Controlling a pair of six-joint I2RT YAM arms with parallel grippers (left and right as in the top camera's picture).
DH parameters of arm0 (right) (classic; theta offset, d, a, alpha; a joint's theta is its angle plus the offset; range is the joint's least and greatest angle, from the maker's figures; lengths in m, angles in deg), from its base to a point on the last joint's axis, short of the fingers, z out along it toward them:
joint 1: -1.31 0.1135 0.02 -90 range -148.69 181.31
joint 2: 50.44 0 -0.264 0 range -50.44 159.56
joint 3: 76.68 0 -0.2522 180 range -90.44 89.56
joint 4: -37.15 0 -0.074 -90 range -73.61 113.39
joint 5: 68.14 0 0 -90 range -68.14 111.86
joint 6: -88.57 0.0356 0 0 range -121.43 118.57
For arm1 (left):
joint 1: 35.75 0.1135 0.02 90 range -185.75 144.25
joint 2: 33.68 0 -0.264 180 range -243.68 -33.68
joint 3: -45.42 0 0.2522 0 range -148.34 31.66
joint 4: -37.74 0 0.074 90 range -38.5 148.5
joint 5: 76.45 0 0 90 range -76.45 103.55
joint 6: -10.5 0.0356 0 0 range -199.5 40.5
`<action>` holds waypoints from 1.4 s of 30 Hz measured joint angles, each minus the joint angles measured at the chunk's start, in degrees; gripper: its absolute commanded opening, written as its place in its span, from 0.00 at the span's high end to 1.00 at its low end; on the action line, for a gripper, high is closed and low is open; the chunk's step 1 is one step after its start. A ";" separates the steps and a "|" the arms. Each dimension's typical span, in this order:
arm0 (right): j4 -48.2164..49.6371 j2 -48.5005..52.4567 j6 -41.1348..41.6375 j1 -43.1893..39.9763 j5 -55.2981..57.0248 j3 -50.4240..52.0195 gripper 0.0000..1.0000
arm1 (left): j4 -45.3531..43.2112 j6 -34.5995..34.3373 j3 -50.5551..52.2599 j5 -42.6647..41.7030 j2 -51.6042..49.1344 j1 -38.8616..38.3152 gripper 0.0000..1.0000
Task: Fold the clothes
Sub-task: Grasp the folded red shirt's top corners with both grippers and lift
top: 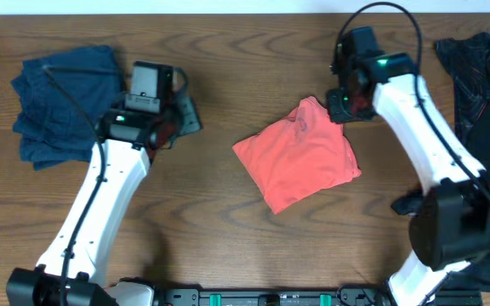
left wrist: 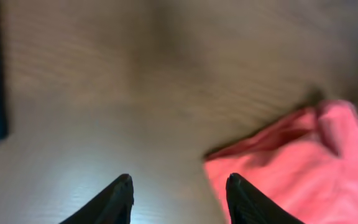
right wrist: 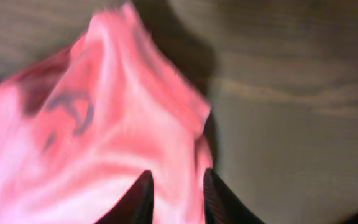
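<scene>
A coral-red shirt [top: 296, 157] lies folded into a rough square in the middle of the table, with one corner peaked up at its top. My right gripper [top: 340, 102] is at that corner. In the right wrist view its jaws [right wrist: 177, 172] stand a narrow gap apart over the shirt [right wrist: 104, 124] edge, with red fabric showing in the gap and a dark logo [right wrist: 73, 112] beyond. My left gripper [top: 181, 115] hangs open over bare wood left of the shirt [left wrist: 303, 168], nothing between its fingers [left wrist: 124, 186].
A folded navy-blue garment [top: 62, 102] lies at the far left, beside the left arm. Black garments [top: 483, 76] are heaped along the right edge, another dark piece [top: 408, 204] by the right arm's base. Bare wooden table [top: 228, 51] surrounds the shirt.
</scene>
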 measured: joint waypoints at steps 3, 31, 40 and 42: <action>-0.48 -0.31 -0.35 0.15 -4.28 1.92 0.77 | -3.76 2.29 0.00 -0.81 -2.38 -3.50 0.50; 43.23 -0.42 1.55 0.87 -1.07 30.05 0.60 | 4.87 -7.82 -1.92 -5.18 -28.04 -15.67 0.61; 40.44 -1.05 -2.47 0.20 1.20 27.91 0.49 | 8.81 -14.49 -0.13 -4.98 -23.47 -18.82 0.46; 35.85 -3.34 -2.56 0.20 1.11 26.95 0.47 | 7.28 -13.66 0.09 -2.25 -19.43 -18.45 0.36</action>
